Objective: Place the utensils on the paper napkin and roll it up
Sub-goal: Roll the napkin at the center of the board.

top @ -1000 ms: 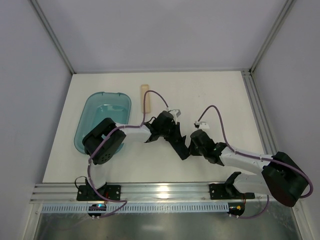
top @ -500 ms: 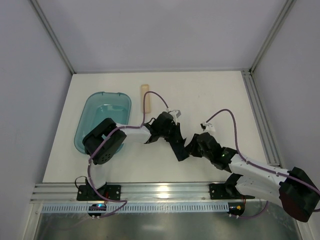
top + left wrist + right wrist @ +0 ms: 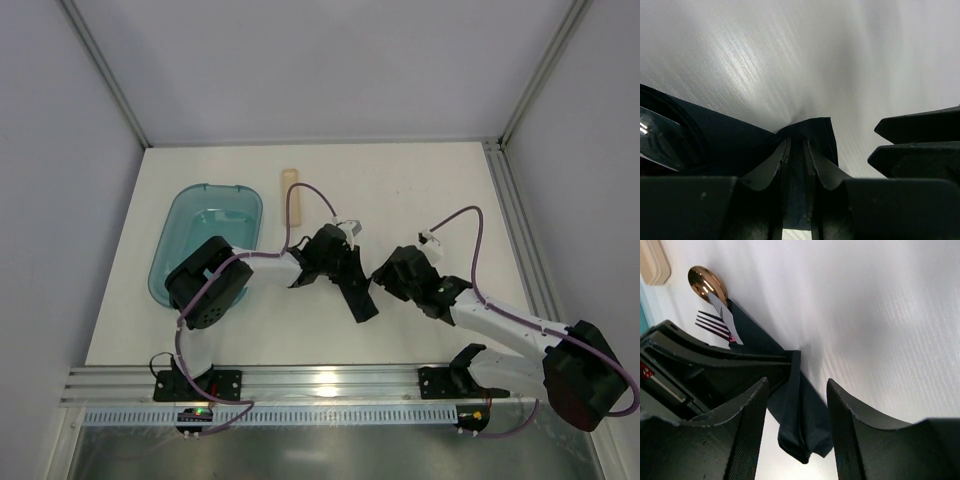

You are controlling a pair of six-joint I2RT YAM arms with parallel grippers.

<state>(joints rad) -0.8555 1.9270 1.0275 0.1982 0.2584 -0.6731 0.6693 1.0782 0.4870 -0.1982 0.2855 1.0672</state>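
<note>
From the top view I see both arms reaching in to mid-frame. The left arm [image 3: 265, 263] comes in low from the lower left, its wrist turned toward the lower right. The right arm [image 3: 500, 322] stretches in from the lower right corner.

The left gripper [image 3: 796, 150] is pinched tight on a fold of the paper napkin [image 3: 812, 135]. The right gripper [image 3: 797, 390] stands with its jaws well apart. The napkin's loose end lies between them, and I see no contact with either finger.

Overhead, the napkin [image 3: 360, 302] is a narrow dark bundle at centre, its long axis running upper left to lower right. In the right wrist view the utensils stick out of its far end at the upper left: a copper spoon [image 3: 707, 284] bowl and dark fork [image 3: 711, 322] tines, pointing away from my right claw.

The table [image 3: 430, 190] is white and faintly streaked. A teal tub [image 3: 205, 245] sits at left, with a beige strip [image 3: 291, 198] just beside it. Pale grey walls and aluminium framing close the space in.
</note>
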